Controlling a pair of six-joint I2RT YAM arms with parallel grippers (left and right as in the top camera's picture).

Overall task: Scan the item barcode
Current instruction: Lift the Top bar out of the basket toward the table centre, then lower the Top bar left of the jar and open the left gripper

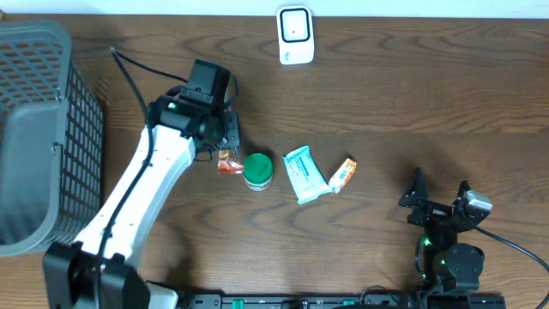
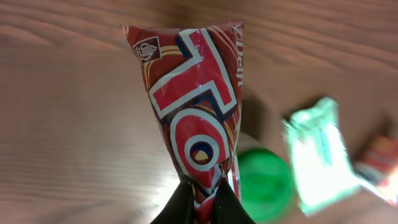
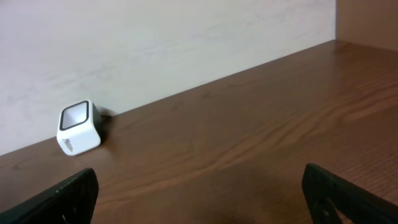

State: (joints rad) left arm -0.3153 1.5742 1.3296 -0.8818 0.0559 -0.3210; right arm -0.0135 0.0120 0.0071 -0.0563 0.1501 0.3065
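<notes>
Pinching one crimped end of the red snack packet (image 2: 193,93), the left hand (image 2: 202,202) is closed tight. Packet is just beside the green tub (image 2: 264,183), well apart from the white scanner (image 1: 294,34) at the far worktop edge. Right hand (image 1: 441,182) is empty, jaws wide. Risk: the thin foil may slip or swing in this grip, hiding the barcode, which is not visible yet.

Place: staged shop checkout, robot test bench | Evidence: white scanner (image 1: 294,34) stood against plain wall (image 3: 155,43); grey mesh basket (image 1: 34,129) sat at edge of wooden table (image 1: 412,94); small packaged goods (image 1: 305,174) lay loose mid-table.
</notes>
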